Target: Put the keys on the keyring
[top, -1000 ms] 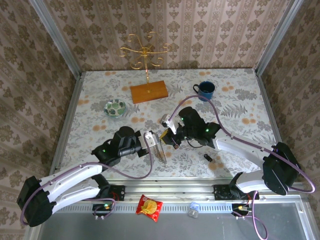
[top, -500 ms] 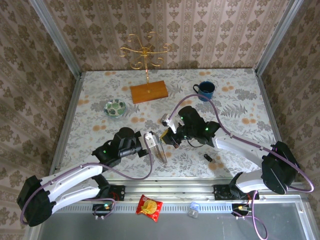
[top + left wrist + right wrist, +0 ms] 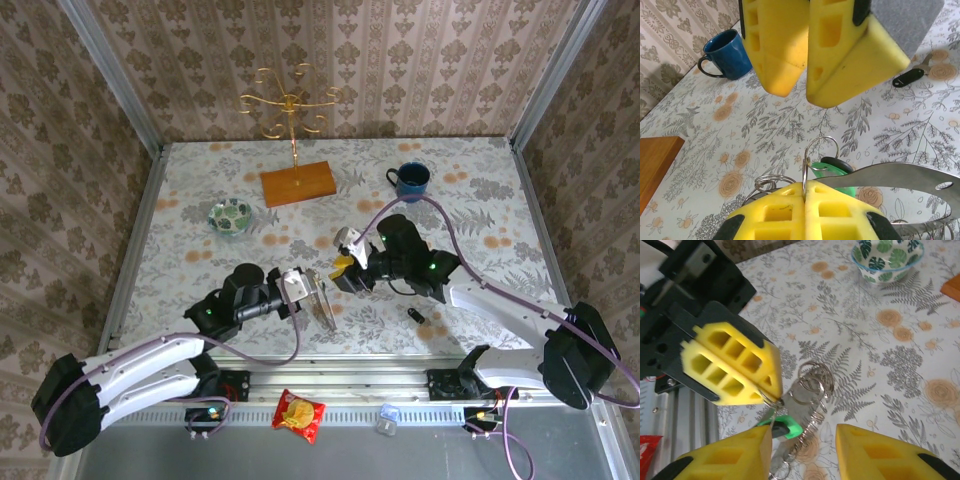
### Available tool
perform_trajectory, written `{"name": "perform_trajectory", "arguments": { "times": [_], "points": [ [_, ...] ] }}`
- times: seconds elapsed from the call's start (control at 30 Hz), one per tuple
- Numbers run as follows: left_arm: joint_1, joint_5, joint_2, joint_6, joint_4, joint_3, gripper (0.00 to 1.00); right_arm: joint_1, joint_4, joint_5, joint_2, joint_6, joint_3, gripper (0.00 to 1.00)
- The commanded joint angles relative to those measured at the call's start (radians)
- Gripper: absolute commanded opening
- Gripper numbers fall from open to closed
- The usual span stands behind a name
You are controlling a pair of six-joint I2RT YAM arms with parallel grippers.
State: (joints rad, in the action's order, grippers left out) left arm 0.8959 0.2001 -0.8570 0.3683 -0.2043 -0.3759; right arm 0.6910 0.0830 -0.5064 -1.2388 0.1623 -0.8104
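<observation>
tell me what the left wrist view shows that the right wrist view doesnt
Left wrist, not right wrist: the blue mug and the black key. Right wrist, not left wrist: the patterned green bowl. Both: the green key, and the left gripper shut on a wire ring above the floral table.

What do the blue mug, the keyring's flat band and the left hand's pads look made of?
Mug: likely glazed ceramic, glossy highlights. Keyring band: polished metal, mirror-like sheen. Left hand pads: yellow foam or soft plastic, matte, square cut-outs.
</observation>
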Motion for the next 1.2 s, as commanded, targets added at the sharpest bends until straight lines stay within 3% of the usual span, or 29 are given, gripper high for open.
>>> {"name": "perform_trajectory", "arguments": {
  "times": [0.0,0.2,0.3,0.7,1.17],
  "points": [
    [-0.003,0.024,0.017,-0.070,-0.126,0.022,0.00,0.000,0.005,-0.059,-0.005,-0.027,-0.026,0.37],
    [-0.005,0.022,0.008,-0.118,-0.180,0.042,0.00,0.002,0.099,0.015,-0.023,-0.288,-0.085,0.30],
    [-0.005,0.022,0.000,-0.129,-0.192,0.046,0.00,0.004,0.169,-0.013,-0.048,-0.346,-0.134,0.28],
    [-0.009,0.024,-0.023,-0.130,-0.199,0.035,0.00,0.011,0.255,-0.055,-0.114,-0.336,-0.199,0.18],
    [-0.010,0.021,-0.023,-0.131,-0.196,0.034,0.00,0.010,0.241,-0.096,-0.109,-0.345,-0.200,0.28]
  ]
}}
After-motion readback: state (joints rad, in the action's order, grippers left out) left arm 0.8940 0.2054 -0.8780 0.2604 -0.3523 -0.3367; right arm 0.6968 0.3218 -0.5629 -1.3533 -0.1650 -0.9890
